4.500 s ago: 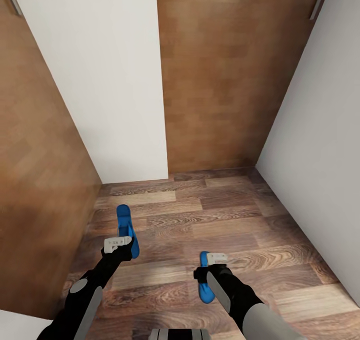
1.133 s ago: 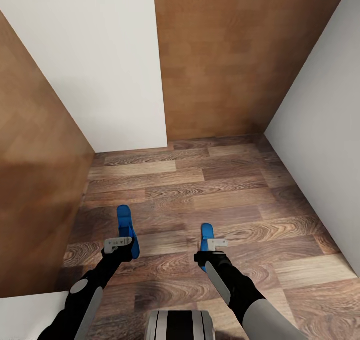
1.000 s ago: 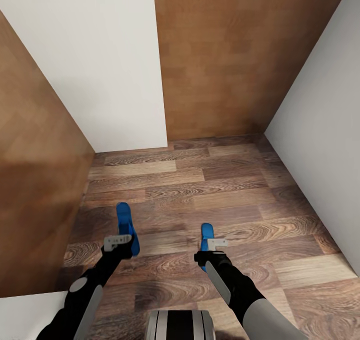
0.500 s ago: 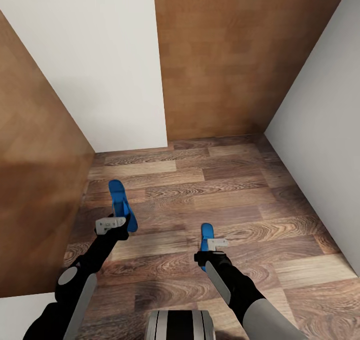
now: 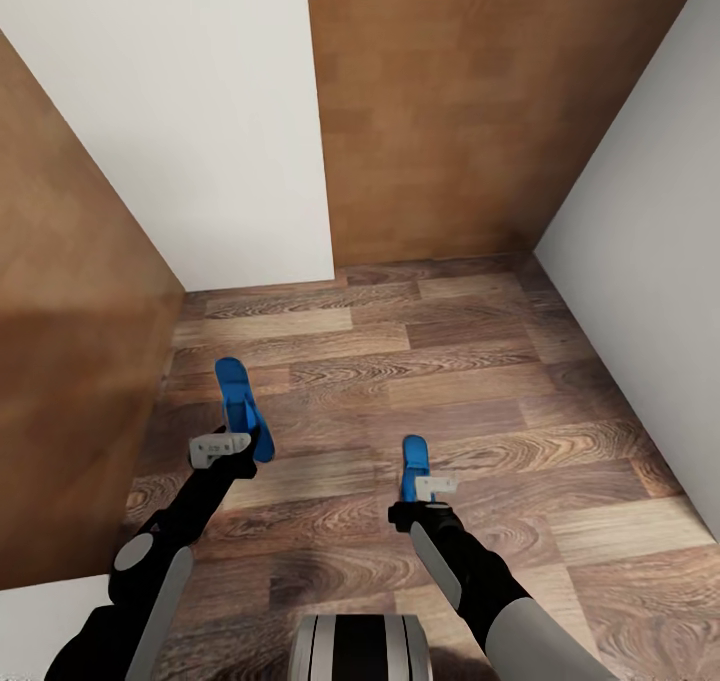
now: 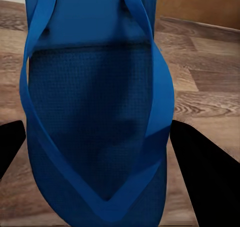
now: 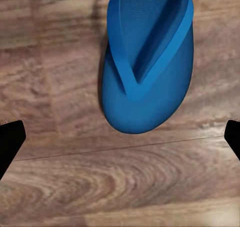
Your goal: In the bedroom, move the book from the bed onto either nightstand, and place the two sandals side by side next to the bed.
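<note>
A home interior: a light-brown wood-plank floor (image 5: 480, 361), plain white walls (image 5: 200, 111), a brown wooden door (image 5: 450, 111), and bright blue flip-flop sandals (image 5: 238, 401).

The wood-plank floor (image 5: 440, 361) is viewed steeply from above by the head camera, facing a corner of white walls and brown panels. The left sandal (image 6: 95, 112) is seen very close along the left hand's fingers (image 6: 205, 172). The right sandal (image 7: 147, 62) is viewed from further off, straight down. Both sandals (image 5: 240, 406) (image 5: 414, 461) are shared with the head view.
</note>
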`<state>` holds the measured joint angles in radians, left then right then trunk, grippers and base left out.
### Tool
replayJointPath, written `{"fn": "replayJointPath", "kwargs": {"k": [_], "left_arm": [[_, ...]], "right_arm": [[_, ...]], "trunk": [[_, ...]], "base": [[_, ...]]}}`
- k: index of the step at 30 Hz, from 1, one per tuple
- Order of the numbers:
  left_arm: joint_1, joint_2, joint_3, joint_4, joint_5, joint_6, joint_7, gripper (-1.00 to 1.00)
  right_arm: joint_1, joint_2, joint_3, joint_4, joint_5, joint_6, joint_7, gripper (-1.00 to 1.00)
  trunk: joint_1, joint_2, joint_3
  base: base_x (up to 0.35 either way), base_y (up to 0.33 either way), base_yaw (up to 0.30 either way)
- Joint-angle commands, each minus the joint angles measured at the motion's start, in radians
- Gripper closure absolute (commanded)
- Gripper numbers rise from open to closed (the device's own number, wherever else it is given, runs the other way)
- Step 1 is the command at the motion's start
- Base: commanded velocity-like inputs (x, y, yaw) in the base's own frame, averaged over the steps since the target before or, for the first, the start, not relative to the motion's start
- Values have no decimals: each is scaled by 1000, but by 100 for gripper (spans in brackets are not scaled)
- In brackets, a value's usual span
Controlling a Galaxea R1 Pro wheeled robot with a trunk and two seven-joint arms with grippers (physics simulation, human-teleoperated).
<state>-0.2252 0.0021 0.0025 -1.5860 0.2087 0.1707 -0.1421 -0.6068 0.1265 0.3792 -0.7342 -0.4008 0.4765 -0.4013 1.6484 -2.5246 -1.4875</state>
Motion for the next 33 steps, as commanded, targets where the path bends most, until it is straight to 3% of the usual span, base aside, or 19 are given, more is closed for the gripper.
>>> {"fn": "replayJointPath", "kwargs": {"k": [1, 7, 17, 33], "left_arm": [[0, 0, 0, -1, 11, 7, -2, 100], [0, -1, -1, 2, 11, 7, -2, 100], [0, -1, -1, 3, 11, 7, -3, 100], [0, -1, -2, 14, 9, 6, -3, 100]], "right_arm": [[-1, -1, 4, -2, -10, 2, -10, -100], [-1, -1, 4, -4, -10, 2, -10, -100], [-1, -1, 3, -3, -10, 2, -10, -100], [-1, -1, 4, 7, -11, -10, -9, -100]], "trunk": [[0, -1, -5], [3, -2, -28], [3, -2, -28], [3, -2, -28]], "base": [[0, 0, 0], [0, 0, 0], [5, 0, 0], [132, -40, 0]]}}
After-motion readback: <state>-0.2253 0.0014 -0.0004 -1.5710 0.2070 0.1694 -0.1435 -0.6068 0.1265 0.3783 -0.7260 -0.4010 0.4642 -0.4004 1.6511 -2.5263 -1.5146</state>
